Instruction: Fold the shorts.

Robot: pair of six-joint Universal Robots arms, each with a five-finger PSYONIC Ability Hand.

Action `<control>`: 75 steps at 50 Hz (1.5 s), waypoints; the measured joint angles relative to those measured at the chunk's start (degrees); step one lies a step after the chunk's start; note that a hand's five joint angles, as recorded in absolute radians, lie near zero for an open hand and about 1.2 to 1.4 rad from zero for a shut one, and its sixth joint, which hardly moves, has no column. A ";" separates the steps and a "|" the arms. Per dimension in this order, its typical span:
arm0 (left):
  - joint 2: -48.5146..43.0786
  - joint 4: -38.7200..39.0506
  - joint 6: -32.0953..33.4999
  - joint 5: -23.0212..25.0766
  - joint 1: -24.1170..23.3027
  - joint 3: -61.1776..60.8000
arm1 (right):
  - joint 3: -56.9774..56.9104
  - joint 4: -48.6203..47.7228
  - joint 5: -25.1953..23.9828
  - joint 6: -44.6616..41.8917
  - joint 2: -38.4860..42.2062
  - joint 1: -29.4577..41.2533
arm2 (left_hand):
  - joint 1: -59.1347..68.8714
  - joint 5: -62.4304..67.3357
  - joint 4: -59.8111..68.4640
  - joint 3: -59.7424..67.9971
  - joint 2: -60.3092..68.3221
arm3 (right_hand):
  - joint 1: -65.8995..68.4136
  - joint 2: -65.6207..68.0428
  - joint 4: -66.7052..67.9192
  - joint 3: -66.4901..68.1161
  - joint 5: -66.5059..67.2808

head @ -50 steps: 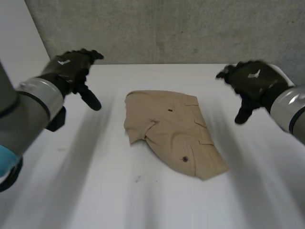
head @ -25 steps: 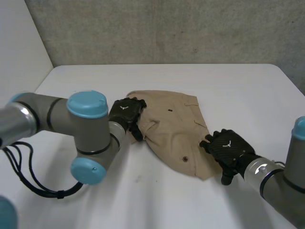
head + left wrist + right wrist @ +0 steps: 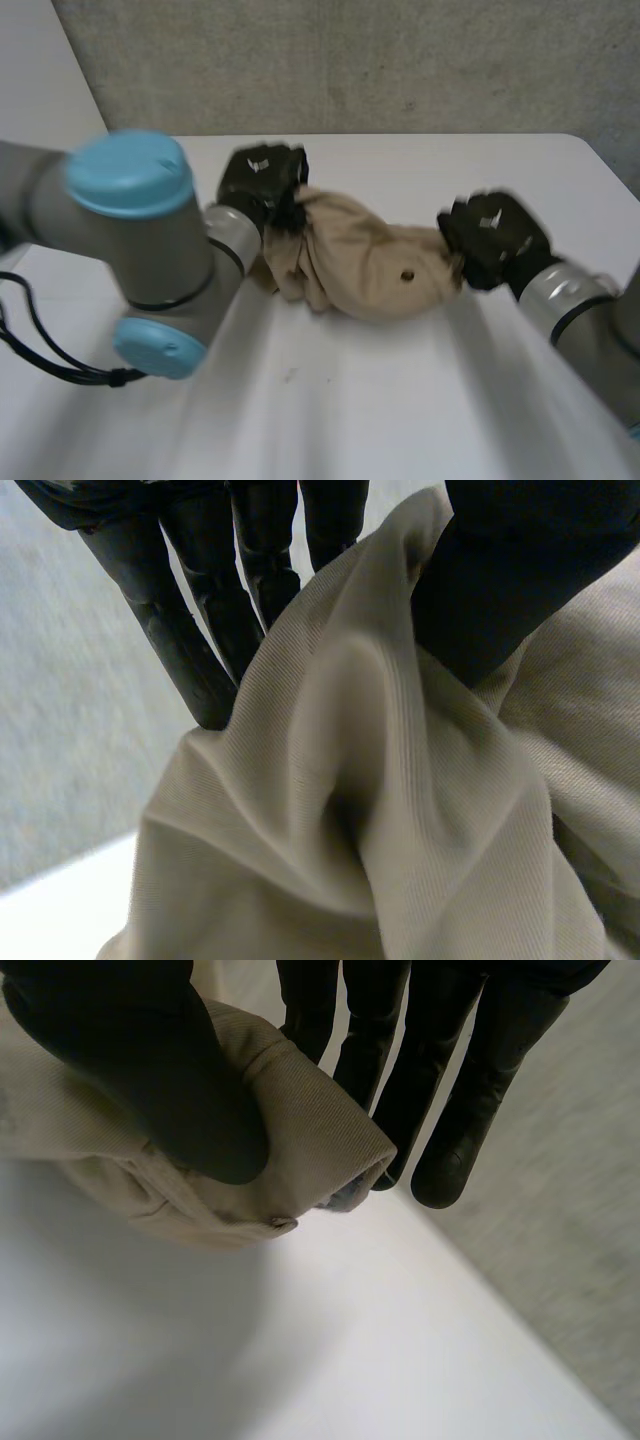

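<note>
head view: shows tan shorts [image 3: 360, 262] bunched and sagging, raised above the white tabletop [image 3: 400, 410]. strung between the left hand [image 3: 262, 176] at one end and the right hand [image 3: 492, 240] at the other.

left wrist view: shows the thumb pressed on the front of the cloth and the fingers [image 3: 190, 630] behind it. clamped, then, on a gathered edge of the shorts.

right wrist view: shows the thumb on top of a hemmed corner, fingers [image 3: 450, 1090] behind. also gripping the shorts, close above the tabletop.

looks like the lift-and-carry step of a fold, with no crease laid yet. next calls for bringing the held ends over together, lowering the cloth flat, then letting go.

against half a second earlier: lay spread flat on the tabletop then, with both hands low at its edges. now lifted and crumpled, with both hands higher.
</note>
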 measured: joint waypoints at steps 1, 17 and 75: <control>3.19 -1.15 -0.03 0.11 -0.19 -0.47 | -1.65 2.16 -0.01 1.66 -3.11 0.01 | 0.00 0.00 0.02 1.20 0.26 | 0.00 0.00 0.00 0.00 0.00; 22.37 -22.62 -9.50 7.59 -0.57 -0.22 | -23.60 28.42 -0.23 7.09 -21.21 -0.06 | 1.39 1.41 0.03 1.66 0.48 | 0.25 0.00 0.03 0.00 0.00; 5.39 -10.85 -6.47 -13.00 -9.17 -14.07 | -23.65 14.17 12.65 -1.42 15.19 8.85 | -49.08 -51.07 -56.60 -52.87 -55.34 | -44.10 -55.00 -54.66 -54.92 -51.78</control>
